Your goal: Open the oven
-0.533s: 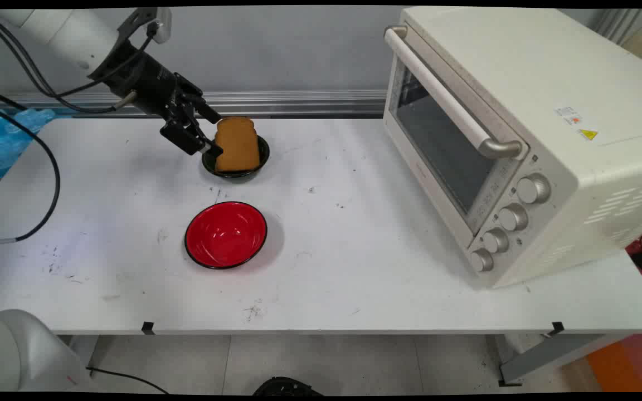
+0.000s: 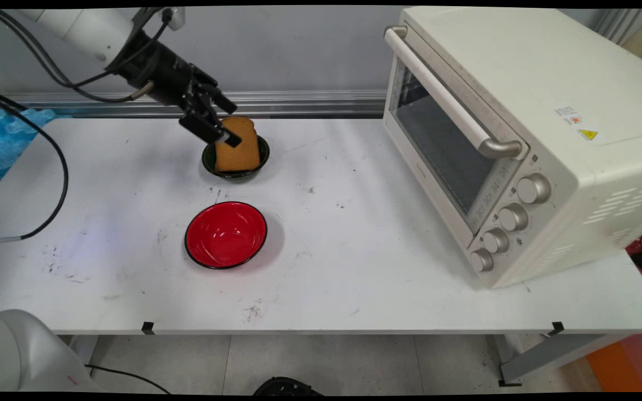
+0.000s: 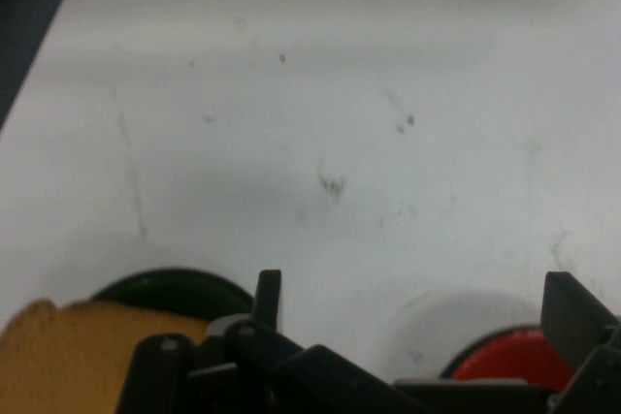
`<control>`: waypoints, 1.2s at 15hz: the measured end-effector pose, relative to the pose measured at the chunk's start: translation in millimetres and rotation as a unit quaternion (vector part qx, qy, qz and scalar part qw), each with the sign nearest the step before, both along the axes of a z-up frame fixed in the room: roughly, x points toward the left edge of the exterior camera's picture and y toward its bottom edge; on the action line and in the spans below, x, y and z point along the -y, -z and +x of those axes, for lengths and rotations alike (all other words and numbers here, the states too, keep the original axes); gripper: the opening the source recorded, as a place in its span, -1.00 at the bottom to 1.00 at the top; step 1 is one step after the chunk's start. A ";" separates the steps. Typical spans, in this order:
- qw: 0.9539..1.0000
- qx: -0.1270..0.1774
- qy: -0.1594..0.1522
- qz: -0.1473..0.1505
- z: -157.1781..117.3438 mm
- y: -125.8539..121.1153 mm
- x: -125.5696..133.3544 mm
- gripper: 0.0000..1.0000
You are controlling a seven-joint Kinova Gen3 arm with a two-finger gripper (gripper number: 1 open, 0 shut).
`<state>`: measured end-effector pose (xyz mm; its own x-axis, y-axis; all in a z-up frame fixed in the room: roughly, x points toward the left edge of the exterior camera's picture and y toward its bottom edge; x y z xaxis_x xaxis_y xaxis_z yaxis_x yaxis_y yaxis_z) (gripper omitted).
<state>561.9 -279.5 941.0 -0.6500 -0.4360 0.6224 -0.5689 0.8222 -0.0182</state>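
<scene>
We saw a golden-brown slice of toast (image 2: pixel 239 147) standing on edge in a small dark bowl (image 2: pixel 236 167) at the far side of the white table (image 2: pixel 354 262). The gripper (image 2: pixel 230 123) hung spread just above the toast's top left corner, gripping nothing. A red bowl (image 2: pixel 225 234) lay nearer us, an oven (image 2: pixel 521 139) to the right.

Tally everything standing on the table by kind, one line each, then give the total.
Bowls: 2, the red bowl and the dark bowl
Bread slices: 1, the toast in the dark bowl
Ovens: 1, the cream toaster oven
Total: 4
</scene>
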 end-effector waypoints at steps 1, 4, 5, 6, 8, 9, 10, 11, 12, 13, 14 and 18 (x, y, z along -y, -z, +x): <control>1.000 -0.001 -0.001 -0.002 -2.8 -2.2 2.2 1.00; 1.000 -0.004 -0.008 -0.011 -12.2 -10.8 10.8 1.00; 1.000 -0.008 -0.012 -0.016 -17.2 -15.7 15.6 1.00; 1.000 -0.011 -0.015 -0.019 -20.9 -19.4 19.3 1.00; 0.999 -0.013 -0.019 -0.024 -27.0 -25.8 25.6 1.00; 0.999 -0.015 -0.021 -0.026 -30.0 -29.1 28.5 1.00; 0.999 -0.016 -0.023 -0.026 -32.7 -31.9 30.8 1.00; 0.999 -0.016 -0.024 -0.027 -34.6 -33.8 32.4 1.00; 0.999 -0.017 -0.025 -0.027 -37.2 -36.7 34.5 1.00; 0.999 -0.019 -0.027 -0.028 -40.9 -40.4 37.0 1.00; 0.999 -0.021 -0.028 -0.027 -43.7 -43.2 38.7 1.00; 0.999 -0.025 -0.027 -0.028 -53.3 -52.5 43.5 -1.00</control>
<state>508.6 -323.0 993.5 -0.5935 -0.4333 0.6782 -0.6143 0.7883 -0.0339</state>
